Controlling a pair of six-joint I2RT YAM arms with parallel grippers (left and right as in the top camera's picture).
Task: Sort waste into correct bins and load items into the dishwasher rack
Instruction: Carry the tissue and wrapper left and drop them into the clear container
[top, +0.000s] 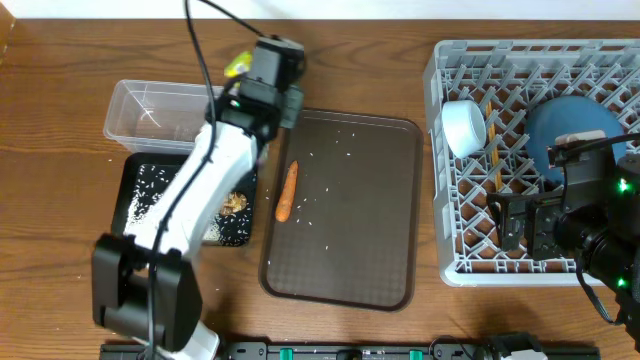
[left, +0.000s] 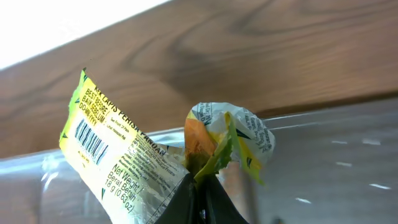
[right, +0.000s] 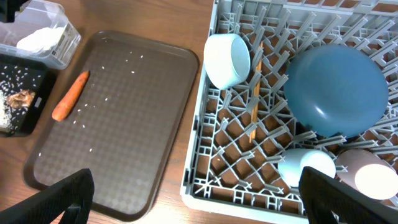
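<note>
My left gripper (top: 250, 68) (left: 202, 190) is shut on the small yellow-green packet (top: 237, 66) (left: 118, 155), holding it above the far rim of the clear tub (top: 150, 115) (left: 323, 124). A crumpled white tissue (right: 38, 38) lies in the tub. The black tray (top: 135, 178) holds rice and brown scraps (top: 235, 203) (right: 18, 98). The orange carrot (top: 287, 190) (right: 70, 95) lies on the brown serving tray. The grey rack (top: 440, 200) (right: 205, 168) holds the white bowl (top: 463, 127) (right: 227, 59), blue plate (top: 570, 135) (right: 339, 90), chopsticks (right: 254, 93), blue cup (right: 305, 165) and pink cup (right: 367, 174). My right gripper (top: 515, 222) (right: 205, 199) is open and empty above the rack's near left corner.
The dark brown serving tray (top: 350, 250) (right: 118, 137) sits mid-table with scattered white rice grains (top: 320, 195). My left arm (top: 190, 200) stretches over the black tray. The wooden table's far edge runs just behind the tub.
</note>
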